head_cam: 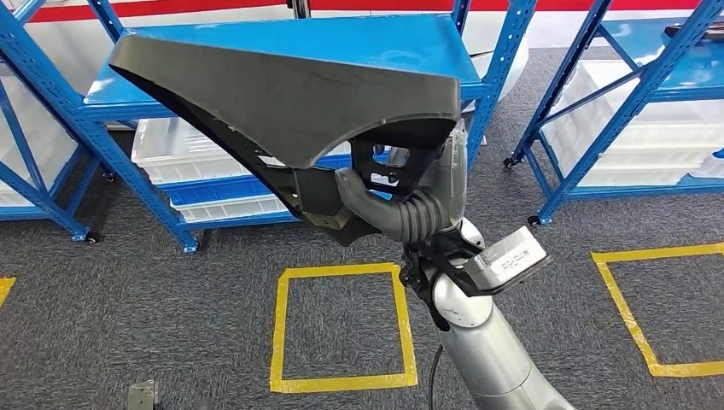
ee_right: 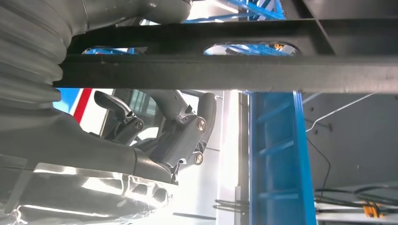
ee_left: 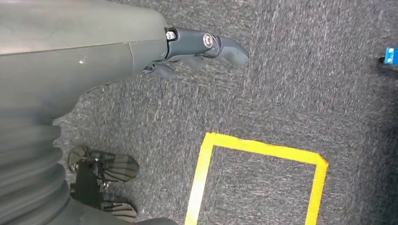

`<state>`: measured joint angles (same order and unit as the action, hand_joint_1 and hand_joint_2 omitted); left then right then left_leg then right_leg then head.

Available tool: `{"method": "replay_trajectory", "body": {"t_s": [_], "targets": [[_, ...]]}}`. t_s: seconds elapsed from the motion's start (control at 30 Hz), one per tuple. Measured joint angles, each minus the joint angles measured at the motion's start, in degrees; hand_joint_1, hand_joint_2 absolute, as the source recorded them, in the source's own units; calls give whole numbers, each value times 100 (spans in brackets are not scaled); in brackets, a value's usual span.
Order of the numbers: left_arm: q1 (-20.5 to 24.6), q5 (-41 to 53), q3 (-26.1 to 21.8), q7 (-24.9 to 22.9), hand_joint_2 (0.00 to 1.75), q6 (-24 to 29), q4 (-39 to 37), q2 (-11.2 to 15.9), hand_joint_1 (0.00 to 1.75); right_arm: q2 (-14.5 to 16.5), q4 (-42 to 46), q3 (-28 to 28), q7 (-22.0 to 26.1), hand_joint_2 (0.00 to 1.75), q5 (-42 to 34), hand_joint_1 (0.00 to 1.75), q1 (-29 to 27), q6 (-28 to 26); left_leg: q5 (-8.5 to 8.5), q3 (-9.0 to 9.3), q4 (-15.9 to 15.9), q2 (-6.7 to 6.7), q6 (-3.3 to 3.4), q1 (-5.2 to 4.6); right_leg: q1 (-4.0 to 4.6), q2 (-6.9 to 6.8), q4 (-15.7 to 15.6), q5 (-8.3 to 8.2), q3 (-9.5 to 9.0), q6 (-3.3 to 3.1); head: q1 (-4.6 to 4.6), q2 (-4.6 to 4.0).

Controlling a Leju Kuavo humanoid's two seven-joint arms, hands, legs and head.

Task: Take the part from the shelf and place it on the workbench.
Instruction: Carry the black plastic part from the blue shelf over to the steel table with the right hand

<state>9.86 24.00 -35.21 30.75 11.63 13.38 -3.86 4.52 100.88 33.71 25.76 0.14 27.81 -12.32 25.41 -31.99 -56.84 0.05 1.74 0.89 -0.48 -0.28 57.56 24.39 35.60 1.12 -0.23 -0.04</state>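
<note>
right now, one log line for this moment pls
part: lifted, off shelf | right hand: holds part from below | left hand: hangs over floor, holds nothing | workbench: unseen

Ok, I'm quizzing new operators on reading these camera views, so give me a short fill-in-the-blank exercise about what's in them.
1. The large dark grey moulded plastic part is held by the robot's ____ hand.
2. The metal shelf racks behind the part are painted ____.
3. The squares taped on the grey carpet floor are ____.
4. The left hand hangs over the carpet holding ____.

Missing words: right; blue; yellow; nothing
</note>
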Motion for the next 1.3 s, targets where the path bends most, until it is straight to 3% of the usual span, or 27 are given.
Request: {"method": "replay_trajectory", "body": {"t_s": [0.03, 0.1, 0.17, 0.2, 0.27, 0.33, 0.4, 0.47, 0.5, 0.57, 0.63, 0.67, 0.7, 0.73, 0.8, 0.87, 0.97, 1.03, 1.13, 1.2, 1.23, 1.3], "targets": [[8, 1, 0, 9, 175, 8, 0, -4, 0, -12, -1, -2, -1, 175, -2, 175, 3, 0, -58, -14, 50, 13, 50, 13, 2, 7, 221, 145, 105, -15, 9, 0], [18, 1, 0, 34, 175, 22, 0, -10, 0, -44, -3, -3, 0, 175, -7, 175, -6, 0, -137, -92, 70, 24, 93, 17, -28, 17, 975, 542, 407, -45, 22, 0], [12, 1, 0, 49, 175, 32, 0, -14, 0, -76, -8, -3, 2, 175, -9, 175, -40, -1, -193, -174, 66, 23, 73, 20, -66, 18, 1516, 738, 573, 8, 27, 0], [9, 1, 0, 54, 175, 34, 0, -19, 0, -92, -10, -2, 6, 175, -4, 175, -54, -1, -217, -204, 63, 12, 52, 25, -85, 18, 1466, 700, 493, 65, 32, 0], [12, 2, 0, 59, 175, 37, 0, -28, 0, -116, -10, 3, 25, 175, 18, 175, -67, -2, -253, -246, 48, -32, 4, 39, -131, 49, 747, 462, 27, 181, 37, 1], [28, 2, 0, 62, 175, 49, 0, -32, 0, -131, -6, 8, 48, 175, 39, 175, -78, -7, -287, -298, 23, -81, -62, 36, -143, 145, 38, 292, -418, 204, 34, 2], [35, 2, 0, 63, 175, 70, -1, -32, 0, -147, -2, 9, 62, 175, 46, 175, -104, -15, -335, -345, 13, -135, -144, 27, -105, 197, -135, 268, -509, 154, 34, 1], [24, 1, 0, 60, 175, 88, -2, -31, 0, -156, -1, 11, 66, 175, 50, 175, -122, -20, -346, -381, -5, -175, -211, 39, -136, 144, -145, 244, -469, 84, 32, 1], [19, -1, 0, 60, 175, 94, -1, -30, 0, -154, -1, 11, 66, 175, 52, 175, -124, -20, -269, -430, -95, -153, -235, 49, -162, 107, -151, 224, -464, 20, 18, 0], [16, -9, 0, 59, 175, 103, -1, -29, 0, -148, -1, 12, 66, 175, 57, 175, -126, -19, 100, -652, -646, -73, -273, 71, -179, 31, -162, 191, -454, -114, -5, 0], [7, -21, 0, 60, 175, 115, -2, -30, 0, -148, -1, 13, 66, 175, 58, 175, -136, -17, 504, -962, -1464, -38, -309, 78, -124, -45, -159, 172, -430, -183, -13, 1], [-2, -26, 0, 61, 175, 122, -2, -31, 0, -150, -1, 15, 66, 175, 58, 175, -145, -15, 591, -1051, -1728, -34, -318, 80, -101, -81, -155, 166, -419, -192, -12, 1], [-11, -32, 0, 63, 175, 131, -2, -31, 0, -151, -1, 18, 66, 175, 58, 175, -152, -12, 559, -1028, -1763, -28, -318, 80, -86, -119, -149, 163, -411, -196, -13, 1], [-18, -40, 0, 67, 175, 137, -2, -32, 0, -153, -1, 20, 67, 175, 58, 175, -157, -10, 426, -882, -1555, -12, -308, 80, -75, -155, -140, 163, -406, -195, -14, 1], [-20, -55, 0, 76, 175, 151, -2, -31, 0, -153, 1, 24, 72, 175, 58, 175, -159, -6, 120, -393, -750, 113, -259, 66, -54, -224, -127, 164, -404, -192, -14, 0], [-14, -58, 0, 83, 175, 161, -1, -29, 0, -151, 5, 27, 79, 175, 58, 175, -157, -4, 6, -106, -214, 247, -171, 4, -18, -286, -127, 148, -387, -164, -1, 1], [-13, -55, 0, 83, 175, 189, -1, -23, 0, -145, 26, 33, 81, 175, 58, 175, -156, -3, -36, -109, -77, 197, -49, -51, 11, -372, -135, 123, -359, -92, -11, 0], [-3, -50, 0, 78, 175, 206, -1, -30, 0, -145, 53, 37, 83, 175, 58, 175, -145, -3, -126, -104, 25, 116, 45, -24, 13, -256, 40, 243, -255, -69, -8, 0], [17, -41, 0, 72, 175, 208, 0, -43, 0, -168, 75, 48, 83, 175, 56, 175, -153, -3, -225, -173, 73, -24, 113, -17, -18, -14, 1053, 714, 209, -118, 17, 1], [6, -54, 0, 76, 175, 201, -1, -50, 0, -195, 79, 55, 83, 175, 55, 175, -196, -3, -270, -234, 69, -143, 97, -18, -29, 5, 1479, 837, 385, -78, 31, 1], [-4, -79, -1, 89, 175, 189, -2, -56, 0, -213, 88, 58, 89, 175, 54, 175, -221, 1, -291, -258, 65, -205, 80, -16, -39, 9, 1349, 766, 304, -29, 35, 1], [-21, -138, -3, 133, 175, 160, -2, -71, 0, -248, 124, 66, 117, 175, 50, 175, -260, 18, -323, -304, 35, -327, 40, -12, -82, 81, 582, 501, -109, 67, 41, 0]]}}
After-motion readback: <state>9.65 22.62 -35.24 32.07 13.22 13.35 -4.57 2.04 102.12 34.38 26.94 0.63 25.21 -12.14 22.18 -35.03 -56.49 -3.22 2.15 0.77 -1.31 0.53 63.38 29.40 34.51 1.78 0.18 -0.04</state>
